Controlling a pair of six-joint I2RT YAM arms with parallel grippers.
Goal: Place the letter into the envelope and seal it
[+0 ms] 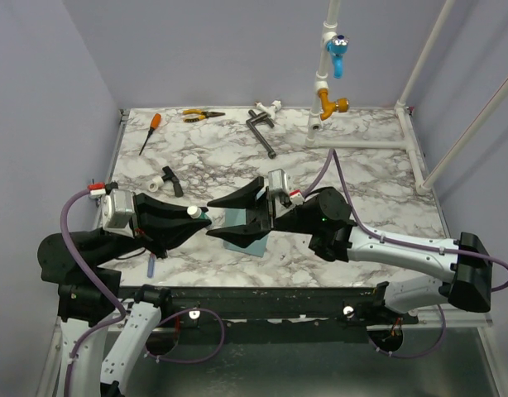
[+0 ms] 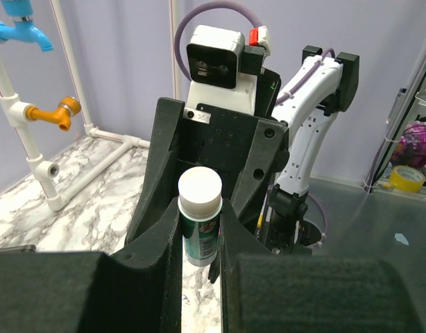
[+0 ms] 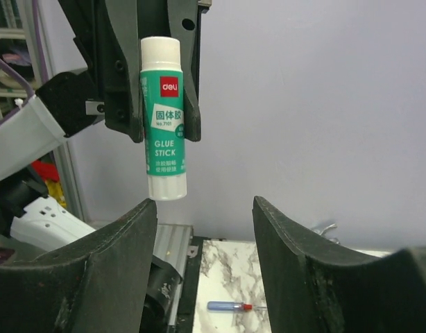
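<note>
Marble table [image 1: 237, 157], envelope [image 1: 242, 243] seemingly half-hidden

Lavender walls [image 1: 237, 50], marbled tabletop [image 1: 378, 178]

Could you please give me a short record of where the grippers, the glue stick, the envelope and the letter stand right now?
left gripper: shut on the glue stick, held off the table
right gripper: open, empty, facing the glue stick
envelope: flat on the table, partly under the right gripper
letter: not visible in any view
sealing: cannot tell; flap is hidden
</note>
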